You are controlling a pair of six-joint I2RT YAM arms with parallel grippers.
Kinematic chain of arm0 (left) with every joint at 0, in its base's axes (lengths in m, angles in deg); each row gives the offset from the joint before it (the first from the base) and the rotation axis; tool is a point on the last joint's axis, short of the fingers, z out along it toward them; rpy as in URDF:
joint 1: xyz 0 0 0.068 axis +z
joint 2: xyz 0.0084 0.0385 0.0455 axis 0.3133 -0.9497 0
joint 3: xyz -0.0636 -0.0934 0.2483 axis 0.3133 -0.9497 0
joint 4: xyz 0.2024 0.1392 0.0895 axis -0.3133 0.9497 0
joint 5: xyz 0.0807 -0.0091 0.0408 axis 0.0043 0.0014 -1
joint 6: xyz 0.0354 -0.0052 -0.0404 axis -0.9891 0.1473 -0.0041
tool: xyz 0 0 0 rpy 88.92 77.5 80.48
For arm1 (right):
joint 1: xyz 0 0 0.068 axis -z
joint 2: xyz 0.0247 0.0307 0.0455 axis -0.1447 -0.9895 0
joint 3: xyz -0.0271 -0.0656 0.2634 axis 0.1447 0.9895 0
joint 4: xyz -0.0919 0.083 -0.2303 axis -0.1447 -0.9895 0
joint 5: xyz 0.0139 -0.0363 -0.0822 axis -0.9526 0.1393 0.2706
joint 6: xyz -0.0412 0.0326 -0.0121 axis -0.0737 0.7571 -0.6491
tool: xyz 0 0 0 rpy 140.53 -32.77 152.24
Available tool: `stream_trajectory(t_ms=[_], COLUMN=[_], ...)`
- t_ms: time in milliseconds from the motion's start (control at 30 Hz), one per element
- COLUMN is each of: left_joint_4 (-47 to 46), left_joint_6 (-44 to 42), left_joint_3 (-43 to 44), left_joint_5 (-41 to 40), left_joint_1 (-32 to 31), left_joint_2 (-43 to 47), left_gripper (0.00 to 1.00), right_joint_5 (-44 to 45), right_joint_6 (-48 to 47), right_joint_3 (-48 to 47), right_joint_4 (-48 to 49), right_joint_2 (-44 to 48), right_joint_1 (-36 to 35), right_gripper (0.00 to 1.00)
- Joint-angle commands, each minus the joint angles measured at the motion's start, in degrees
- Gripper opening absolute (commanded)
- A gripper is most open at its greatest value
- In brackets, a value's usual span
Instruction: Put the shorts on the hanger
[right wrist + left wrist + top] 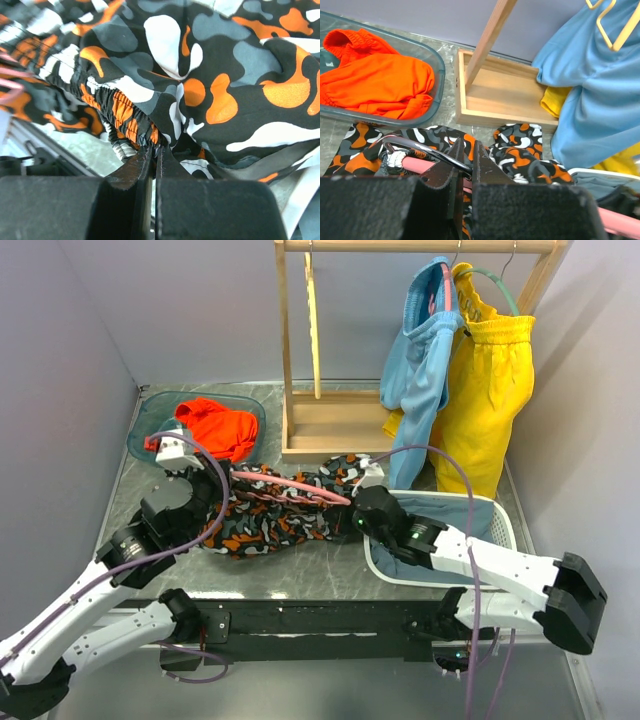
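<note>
The camouflage shorts [270, 525] are held up off the table in the middle of the top view. The pink hanger [300, 487] is held up by its hook, its bar running left to right. My left gripper [467, 150] is shut on the hanger's dark metal hook [420, 146] at the middle, with the pink arch [417, 165] just below it. My right gripper [155, 147] is shut on the gathered waistband of the shorts [225, 65], lifting a fold at their right end. In the top view the left gripper [222, 483] stands at the middle of the hanger and the right gripper [358, 502] by its right end.
A clear bin [150, 415] at the back left holds an orange-red garment [220, 428]. A wooden rack [330, 425] stands behind, with light-blue shorts [420, 360] and yellow shorts [495, 390] hanging from it. A white basket [500, 520] sits under the right arm.
</note>
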Motion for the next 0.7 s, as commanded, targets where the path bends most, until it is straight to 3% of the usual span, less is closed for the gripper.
stream_trajectory(t_ms=[0, 400, 667], left_joint_4=[-5.7, -6.7, -5.0], left_joint_6=[-2.2, -2.4, 0.4], left_joint_3=[0.1, 1.5, 0.5], left_joint_5=[-2.2, -10.4, -13.9], left_joint_1=[0.2, 0.2, 0.2], left_joint_2=[0.2, -3.6, -4.8], left_gripper=[0.01, 0.01, 0.01], right_joint_5=[-2.0, -1.8, 3.0], right_joint_6=[1.2, 0.6, 2.0], right_joint_3=[-1.3, -7.8, -17.1], right_joint_4=[-1.4, -14.2, -25.9], right_joint_2=[5.9, 14.3, 13.8], right_joint_1=[2.0, 2.2, 2.2], right_gripper=[0.0, 0.0, 0.0])
